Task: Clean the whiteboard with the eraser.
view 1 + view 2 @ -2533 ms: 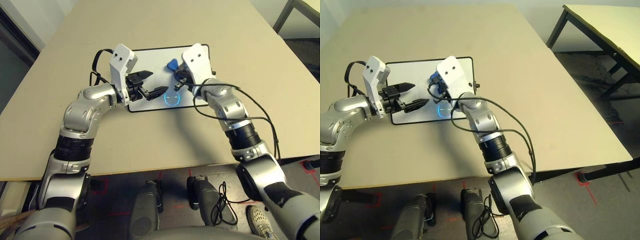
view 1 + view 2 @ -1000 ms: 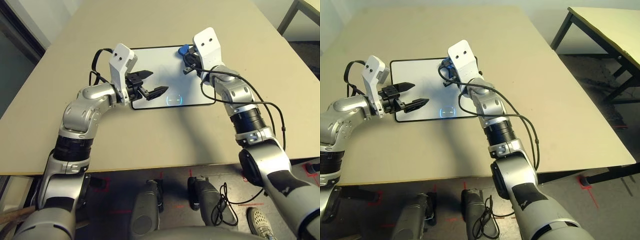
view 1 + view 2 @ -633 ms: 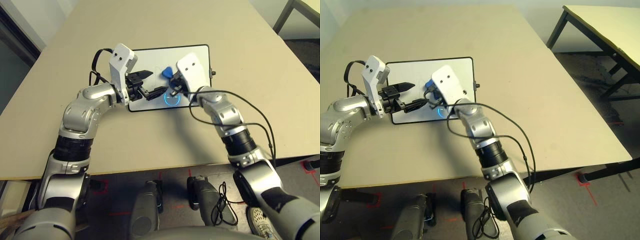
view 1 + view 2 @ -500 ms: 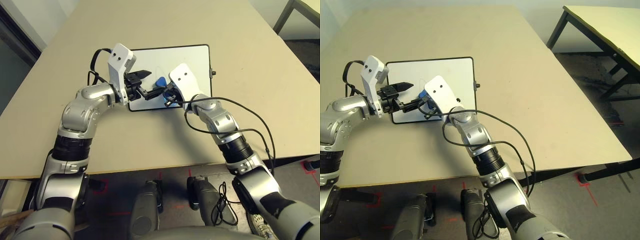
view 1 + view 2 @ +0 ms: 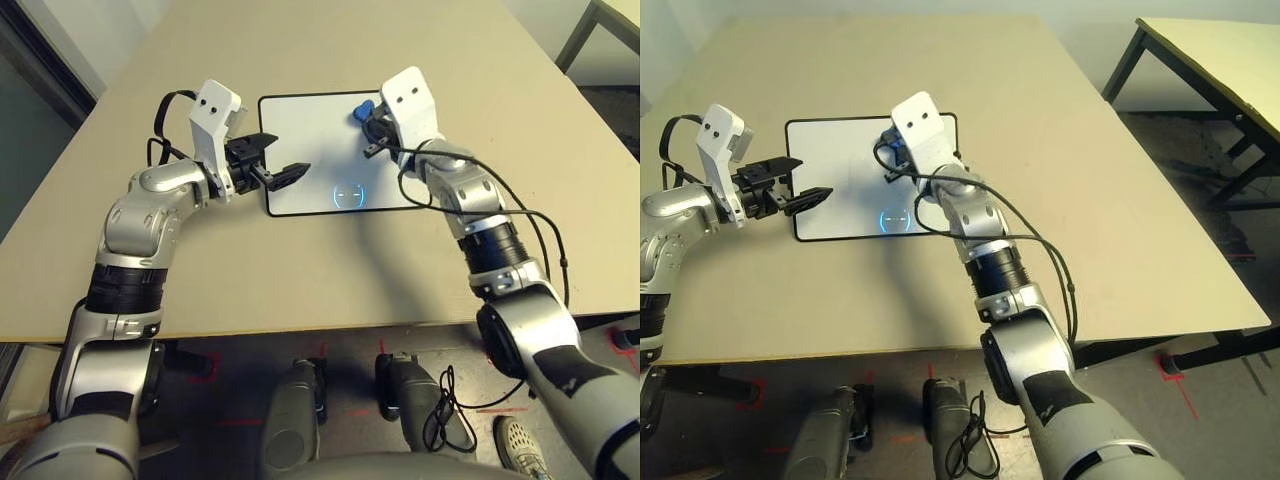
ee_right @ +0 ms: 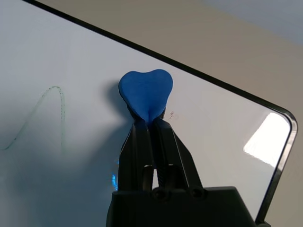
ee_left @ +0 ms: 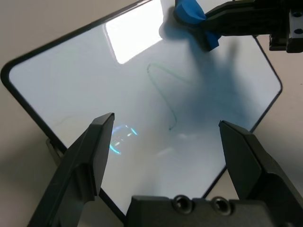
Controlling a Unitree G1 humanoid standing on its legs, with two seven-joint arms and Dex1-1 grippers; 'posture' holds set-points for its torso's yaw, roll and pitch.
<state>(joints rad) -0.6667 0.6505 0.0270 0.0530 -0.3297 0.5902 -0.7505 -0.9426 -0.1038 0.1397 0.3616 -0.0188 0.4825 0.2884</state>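
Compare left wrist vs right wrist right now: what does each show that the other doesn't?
Left wrist view alone: the left gripper, open above the whiteboard, holding nothing, plus the board's near edge and a pale blue glare spot.

Right wrist view alone: the right gripper from behind, shut on the eraser, with the eraser close to the board's far rounded corner.

Both: the whiteboard, the blue eraser, the right gripper's fingers pinching it, and a faint green line not yet wiped off the board.

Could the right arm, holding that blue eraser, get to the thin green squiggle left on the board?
Probably yes. The eraser sits on the whiteboard beside the green line, with only bare board between them.
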